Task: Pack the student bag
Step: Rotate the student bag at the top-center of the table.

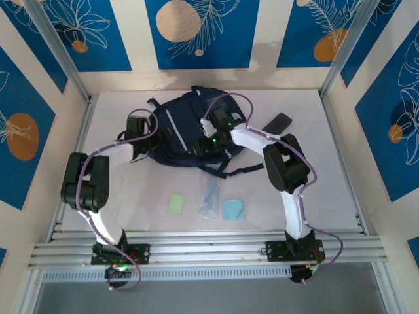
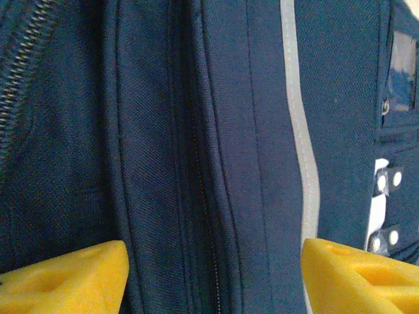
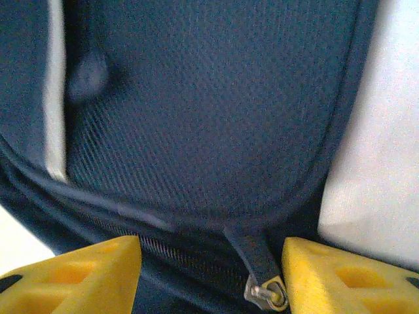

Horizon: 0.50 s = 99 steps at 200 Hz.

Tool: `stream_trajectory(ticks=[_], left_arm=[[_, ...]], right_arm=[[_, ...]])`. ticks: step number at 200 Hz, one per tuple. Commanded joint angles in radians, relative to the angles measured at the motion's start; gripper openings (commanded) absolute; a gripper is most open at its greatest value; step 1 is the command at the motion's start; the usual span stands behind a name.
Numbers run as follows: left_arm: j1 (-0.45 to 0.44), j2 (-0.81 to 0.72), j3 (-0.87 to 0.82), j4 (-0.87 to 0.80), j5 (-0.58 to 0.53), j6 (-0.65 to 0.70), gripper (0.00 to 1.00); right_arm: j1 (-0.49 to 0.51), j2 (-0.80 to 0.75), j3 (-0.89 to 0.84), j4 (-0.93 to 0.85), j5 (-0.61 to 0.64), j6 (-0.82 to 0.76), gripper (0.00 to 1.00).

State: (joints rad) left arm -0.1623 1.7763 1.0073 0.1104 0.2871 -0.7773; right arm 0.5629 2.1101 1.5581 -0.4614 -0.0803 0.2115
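Right wrist | right gripper (image 3: 211,261) jaws apart, gripping nothing; zipper pull (image 3: 254,265) between fingers | risk: off-centre closing pinches student bag (image 3: 196,118) fabric

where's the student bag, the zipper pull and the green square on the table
student bag (image 1: 186,121), top external view, navy front panel
zipper pull (image 3: 267,292), right wrist view, metal slider end
green square (image 1: 177,203), top external view, its centre
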Motion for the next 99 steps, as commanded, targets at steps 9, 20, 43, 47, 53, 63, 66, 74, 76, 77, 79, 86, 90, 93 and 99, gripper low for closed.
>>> stream_trajectory(ticks=[9, 20, 43, 47, 53, 63, 66, 74, 76, 77, 79, 86, 90, 93, 99], left_arm=[[-0.005, 0.034, 0.003, 0.033, -0.010, -0.028, 0.70], [-0.004, 0.029, -0.005, 0.039, -0.008, -0.031, 0.70], [-0.004, 0.023, -0.018, 0.047, -0.002, -0.034, 0.70], [-0.005, 0.024, -0.019, 0.050, 0.000, -0.034, 0.70], [-0.005, 0.026, -0.019, 0.052, 0.002, -0.033, 0.70], [-0.004, 0.030, -0.015, 0.052, 0.009, -0.030, 0.70], [-0.005, 0.033, -0.014, 0.054, 0.012, -0.029, 0.70], [-0.004, 0.039, -0.009, 0.055, 0.019, -0.027, 0.70], [-0.004, 0.041, -0.009, 0.055, 0.020, -0.027, 0.70], [-0.004, 0.041, -0.008, 0.055, 0.022, -0.026, 0.70], [-0.005, 0.042, -0.007, 0.055, 0.022, -0.026, 0.70], [-0.005, 0.048, -0.004, 0.055, 0.022, -0.026, 0.70], [-0.004, 0.051, -0.003, 0.055, 0.022, -0.026, 0.70], [-0.004, 0.053, -0.002, 0.055, 0.023, -0.027, 0.70], [-0.004, 0.057, 0.000, 0.054, 0.021, -0.027, 0.70]], right_arm=[[0.010, -0.017, -0.055, -0.069, -0.004, 0.010, 0.60], [0.017, -0.005, -0.045, -0.053, -0.030, 0.007, 0.60], [0.034, 0.035, 0.002, -0.009, -0.041, -0.018, 0.60], [0.035, 0.044, 0.011, 0.003, -0.048, -0.022, 0.60], [0.034, 0.058, 0.025, 0.018, -0.066, -0.027, 0.60], [0.032, 0.079, 0.050, 0.031, -0.101, -0.043, 0.60], [0.032, 0.085, 0.055, 0.037, -0.115, -0.053, 0.60], [0.034, 0.088, 0.054, 0.051, -0.152, -0.074, 0.58], [0.034, 0.086, 0.048, 0.058, -0.173, -0.085, 0.57], [0.034, 0.086, 0.048, 0.058, -0.173, -0.085, 0.57], [0.034, 0.083, 0.041, 0.066, -0.193, -0.096, 0.56], [0.034, 0.073, 0.026, 0.080, -0.243, -0.115, 0.55], [0.034, 0.065, 0.012, 0.090, -0.274, -0.126, 0.53], [0.034, 0.057, 0.000, 0.098, -0.296, -0.132, 0.52], [0.035, 0.039, -0.026, 0.113, -0.335, -0.146, 0.49]])
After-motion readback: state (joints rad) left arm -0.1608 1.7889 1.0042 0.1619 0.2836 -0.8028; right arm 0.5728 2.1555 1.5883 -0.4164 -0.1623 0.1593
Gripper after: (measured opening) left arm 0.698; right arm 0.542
